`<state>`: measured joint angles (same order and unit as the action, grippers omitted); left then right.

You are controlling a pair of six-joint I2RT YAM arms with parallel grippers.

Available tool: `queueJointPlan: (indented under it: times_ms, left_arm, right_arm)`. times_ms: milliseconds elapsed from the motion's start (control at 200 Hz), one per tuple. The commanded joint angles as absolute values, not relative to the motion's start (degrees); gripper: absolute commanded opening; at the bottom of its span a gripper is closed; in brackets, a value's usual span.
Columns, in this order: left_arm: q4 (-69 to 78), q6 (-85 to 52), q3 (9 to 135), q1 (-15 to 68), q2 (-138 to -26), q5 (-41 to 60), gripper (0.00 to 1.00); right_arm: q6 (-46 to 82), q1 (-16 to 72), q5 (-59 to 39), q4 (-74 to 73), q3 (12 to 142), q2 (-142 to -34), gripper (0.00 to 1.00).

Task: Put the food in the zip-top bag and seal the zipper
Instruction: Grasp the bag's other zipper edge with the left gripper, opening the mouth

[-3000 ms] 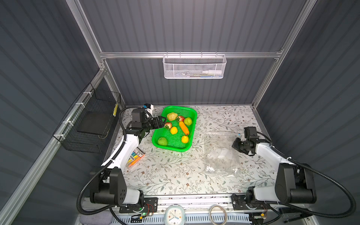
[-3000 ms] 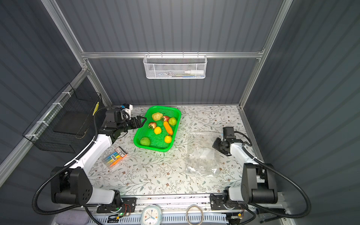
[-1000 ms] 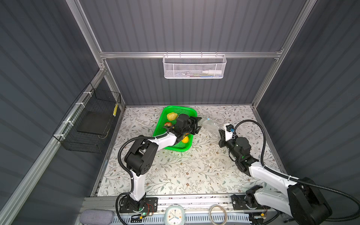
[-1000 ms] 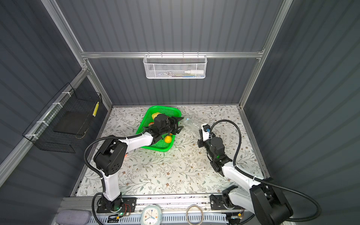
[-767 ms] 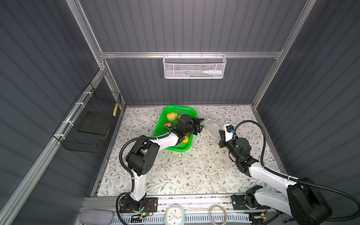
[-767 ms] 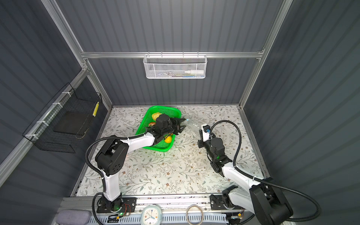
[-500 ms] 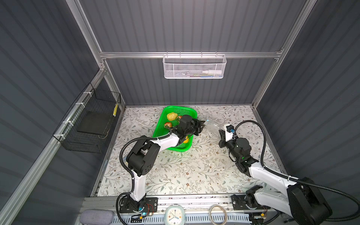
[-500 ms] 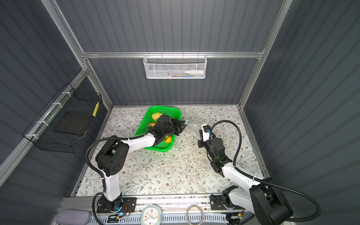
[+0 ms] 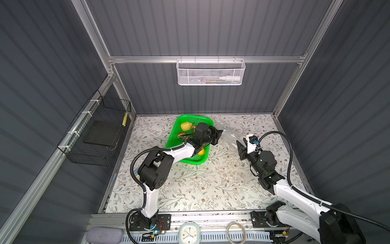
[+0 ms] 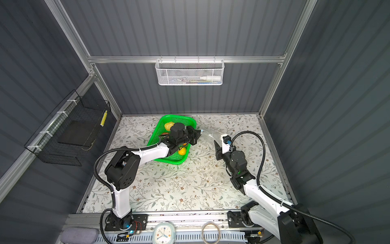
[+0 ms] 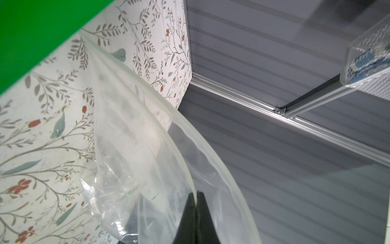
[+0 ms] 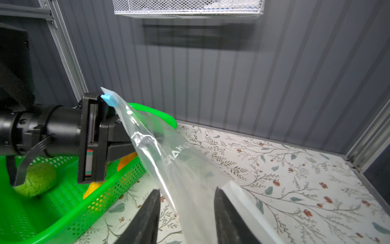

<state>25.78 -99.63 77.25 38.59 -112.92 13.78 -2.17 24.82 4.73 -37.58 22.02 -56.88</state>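
Now the hold on the bag has passed from one arm to the other. Over the floral-patterned table [image 9: 200, 186], the green perforated plastic basket [image 9: 191, 162] lies under the left wrist. The crinkly clear plastic zip-top bag [image 12: 179, 160] hangs in the air between the two grippers. The left gripper [image 11: 197, 198] has clamped onto the film at the bag's mouth. The right gripper [image 12: 186, 194] has spread its jaws, and the film hangs slack between them, released.

Judging by this, the right arm is free to take the opposite lip. Nothing is bagged yet: the toy food, such as the green leafy ball [image 12: 37, 179], is in the basket.

The basket rim runs just below the left fingers, and the back wall stands near behind them. Open table lies on the near side of both grippers. The tiny light-blue slider tab [image 12: 108, 99] sits just above the left gripper's tips.
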Motion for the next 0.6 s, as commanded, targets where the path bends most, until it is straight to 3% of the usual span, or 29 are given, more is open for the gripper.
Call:
queueJointPlan:
  times_ms: [0,295,470,545,595]
  left_arm:
    - [18.24,-88.30,82.81,36.78,-110.27,11.40,0.00]
    - [10.36,-69.10,91.90,35.77,-108.62,12.55,0.00]
    - [7.18,-55.37,94.11,36.28,-105.96,11.51,0.00]
    - [5.16,-49.55,94.13,37.03,-104.48,11.12,0.00]
    - [3.18,-45.84,94.14,37.71,-103.59,10.77,0.00]
  right_arm:
    - [-2.21,24.96,4.61,-32.68,22.16,-53.26,0.54]
    - [3.34,24.96,0.41,-11.68,32.92,-44.29,0.75]
    - [5.57,24.87,2.22,-3.78,40.72,-44.33,0.84]
    - [7.01,24.87,1.58,-1.92,43.31,-45.44,0.98]
    - [8.89,24.87,1.66,-0.41,45.12,-46.79,0.99]
